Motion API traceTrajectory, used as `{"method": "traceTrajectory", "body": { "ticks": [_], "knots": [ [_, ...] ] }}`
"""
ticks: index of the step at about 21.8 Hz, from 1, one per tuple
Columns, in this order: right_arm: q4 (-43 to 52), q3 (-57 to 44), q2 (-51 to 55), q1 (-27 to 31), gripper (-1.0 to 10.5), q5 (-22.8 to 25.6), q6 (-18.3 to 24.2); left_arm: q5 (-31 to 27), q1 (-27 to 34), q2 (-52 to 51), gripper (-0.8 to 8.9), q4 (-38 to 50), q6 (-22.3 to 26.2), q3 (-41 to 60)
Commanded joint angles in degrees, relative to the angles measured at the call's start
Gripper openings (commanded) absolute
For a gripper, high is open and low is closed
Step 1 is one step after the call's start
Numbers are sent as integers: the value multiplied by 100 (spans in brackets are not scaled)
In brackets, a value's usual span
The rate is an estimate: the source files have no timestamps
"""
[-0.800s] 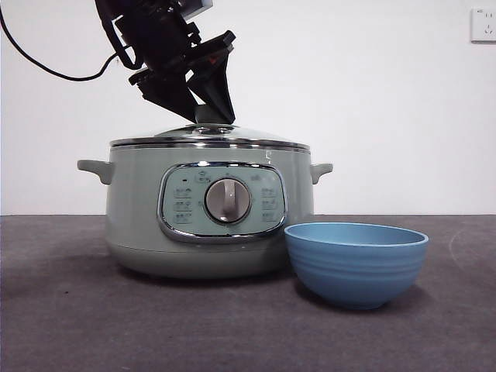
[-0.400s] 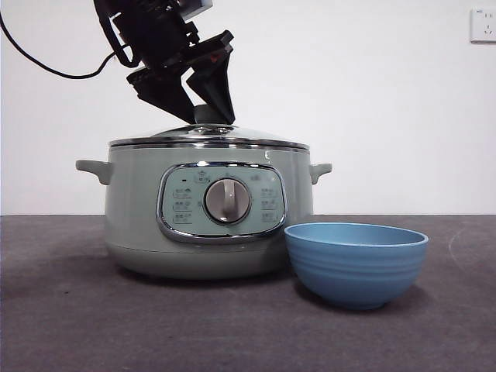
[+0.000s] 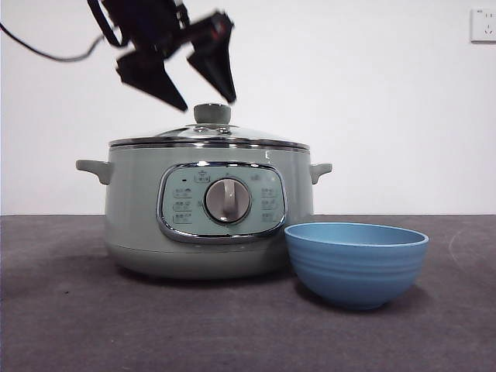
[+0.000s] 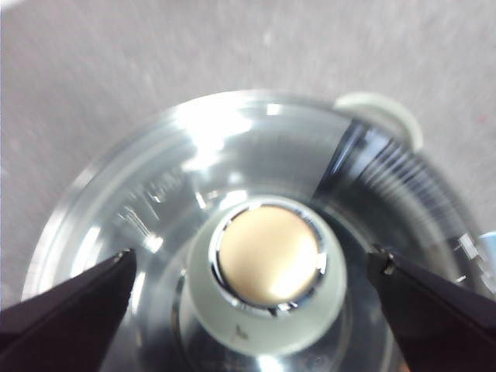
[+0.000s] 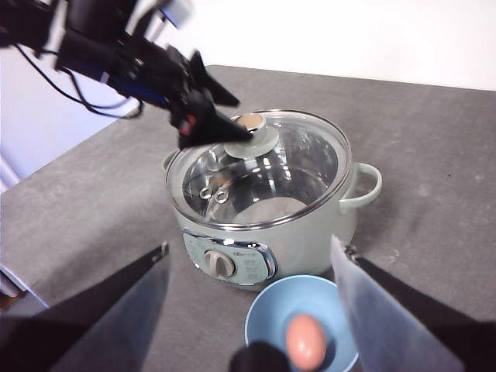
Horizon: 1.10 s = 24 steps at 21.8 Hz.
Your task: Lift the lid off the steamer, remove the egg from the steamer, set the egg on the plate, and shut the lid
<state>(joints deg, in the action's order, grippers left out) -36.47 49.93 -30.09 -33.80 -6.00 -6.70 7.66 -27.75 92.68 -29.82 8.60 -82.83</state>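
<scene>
The glass lid (image 3: 209,133) sits on the sage-green steamer (image 3: 139,209), its pale green knob (image 3: 211,113) free. My left gripper (image 3: 208,102) hangs open just above the knob, one jaw on either side. In the left wrist view the knob (image 4: 267,263) lies between the spread jaws of that gripper (image 4: 252,262), untouched. The egg (image 5: 307,344) lies in the blue plate (image 5: 263,308), which stands in front of the steamer (image 5: 310,232) to its right. My right gripper (image 5: 249,245) is open and empty, high above the plate (image 3: 356,263).
Grey table surface runs around the pot and bowl. A white wall stands behind, with a socket (image 3: 483,23) at the upper right. The left arm's black cable (image 3: 46,53) hangs at the upper left.
The left gripper, shut around the knob a second ago, has opened and risen off it. The lid stays on the steamer.
</scene>
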Motion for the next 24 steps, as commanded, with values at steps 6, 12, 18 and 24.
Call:
{"method": "traceTrajectory", "body": {
  "ticks": [6, 12, 18, 24],
  "knots": [
    [-264, 17, 4, -17, 351, -7, -57, 74, 9, -1058, 503, -1049, -181, 15],
    [-616, 17, 4, -17, 351, -83, -57, 730, 9, -1974, 502, -2428, -393, 15],
    [-881, 17, 2, -17, 347, -750, -92, 1224, 9, -2704, 500, -3491, -415, 15],
    [-1233, 17, -2, -17, 346, -914, -103, 1390, 9, -3110, 499, -4210, -411, 15]
  ]
}}
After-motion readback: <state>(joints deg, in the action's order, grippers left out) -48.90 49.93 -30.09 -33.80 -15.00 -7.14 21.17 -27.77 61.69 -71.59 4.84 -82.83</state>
